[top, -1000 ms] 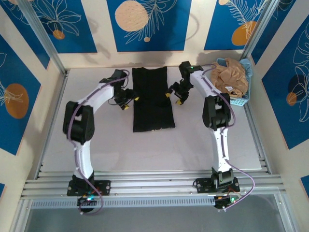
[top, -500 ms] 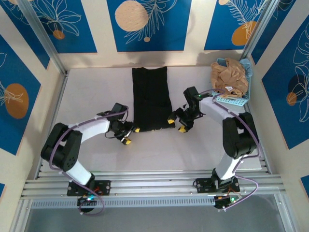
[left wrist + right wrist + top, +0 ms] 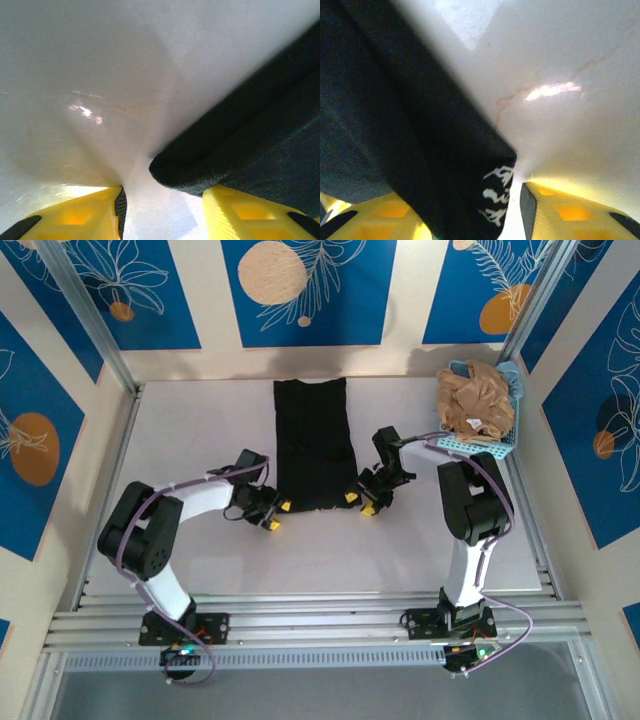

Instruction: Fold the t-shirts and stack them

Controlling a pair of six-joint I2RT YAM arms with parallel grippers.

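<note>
Top external: black shirt lies on the table as a long folded strip, running far to near at centre. Left gripper sits at its near-left corner, right gripper at its near-right corner. Tan shirt is heaped in the basket at far right, well apart from both.

Left wrist: yellow fingers are apart on the table, with the shirt corner overlapping one of them.

Right wrist: fingers are apart, straddling the shirt corner. A white print shows at the cloth's edge.
</note>
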